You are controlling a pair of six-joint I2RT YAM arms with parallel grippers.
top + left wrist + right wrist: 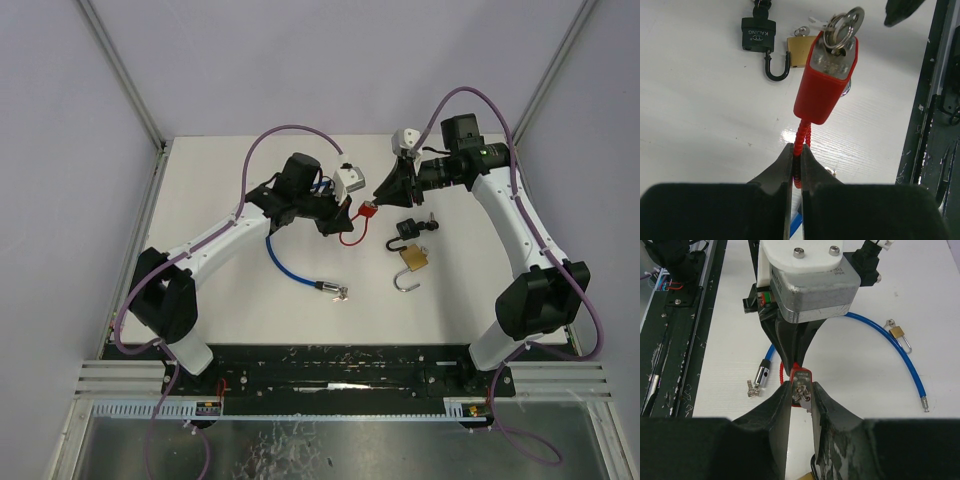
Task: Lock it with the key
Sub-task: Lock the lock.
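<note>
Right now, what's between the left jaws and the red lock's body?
A short stretch of the lock's red cable. The left jaws pinch it, and it runs up into the red lock. The left wrist view shows it.

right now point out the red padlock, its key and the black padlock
red padlock (821, 85), left wrist view, red body
key (852, 20), left wrist view, round head
black padlock (758, 34), left wrist view, lettered body

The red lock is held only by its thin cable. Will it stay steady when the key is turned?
Probably not: the left gripper pinches only the cable, which looks bendy, so the red lock may twist. Its solid body also looks heavy for that cable.
</note>
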